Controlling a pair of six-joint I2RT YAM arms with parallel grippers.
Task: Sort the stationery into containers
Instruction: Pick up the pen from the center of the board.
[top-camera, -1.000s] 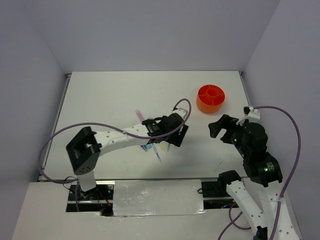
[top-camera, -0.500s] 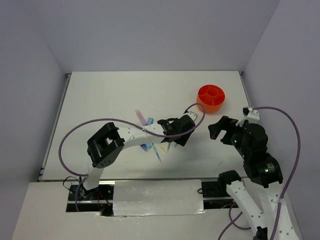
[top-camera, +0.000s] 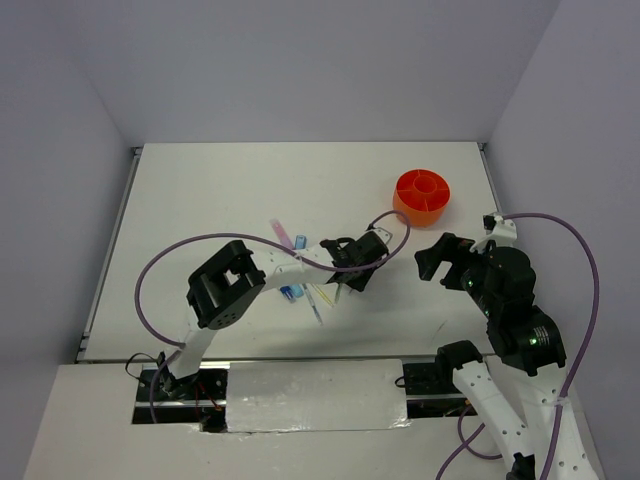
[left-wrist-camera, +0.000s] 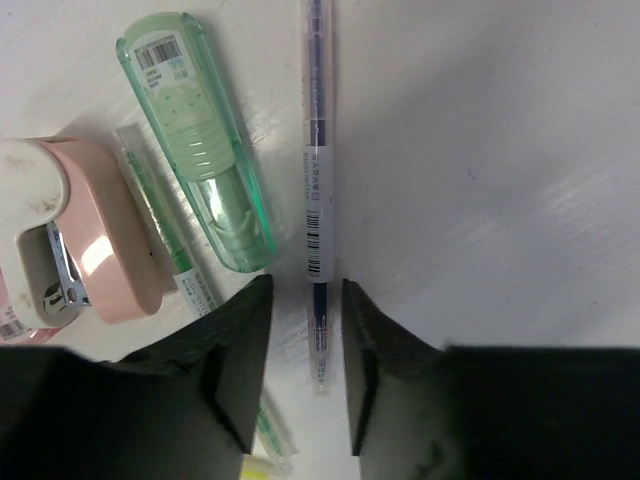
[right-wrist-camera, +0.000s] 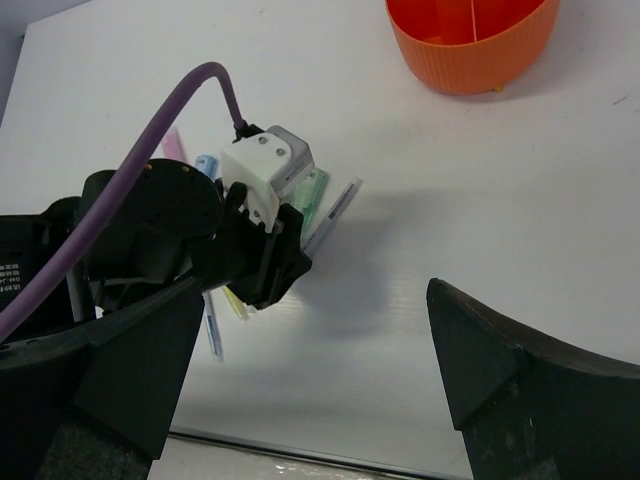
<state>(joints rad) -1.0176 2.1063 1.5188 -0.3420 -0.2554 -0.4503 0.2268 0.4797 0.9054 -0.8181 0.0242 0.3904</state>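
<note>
The stationery (top-camera: 305, 285) lies in a small pile mid-table. The left wrist view shows a clear pen with blue ink (left-wrist-camera: 318, 180), a pale green capsule-shaped piece (left-wrist-camera: 195, 140), a pink-and-white piece (left-wrist-camera: 90, 240) and a thin green pen (left-wrist-camera: 165, 220). My left gripper (top-camera: 350, 272) is low over the pile's right side. It is open (left-wrist-camera: 304, 300), its jaws straddling the clear pen's end with a gap on each side. The round orange organiser (top-camera: 422, 197) stands at the back right and also shows in the right wrist view (right-wrist-camera: 480, 65). My right gripper (top-camera: 440, 258) hangs open and empty (right-wrist-camera: 315, 390) in front of the organiser.
A purple cable (top-camera: 160, 270) loops off the left arm over the table's left half. Grey walls close the table at the back and both sides. The table's near edge (right-wrist-camera: 330, 458) runs below the right gripper.
The left arm has swung its elbow rightward and the gripper has shifted slightly right over the pile's right edge. The right arm has not moved.
</note>
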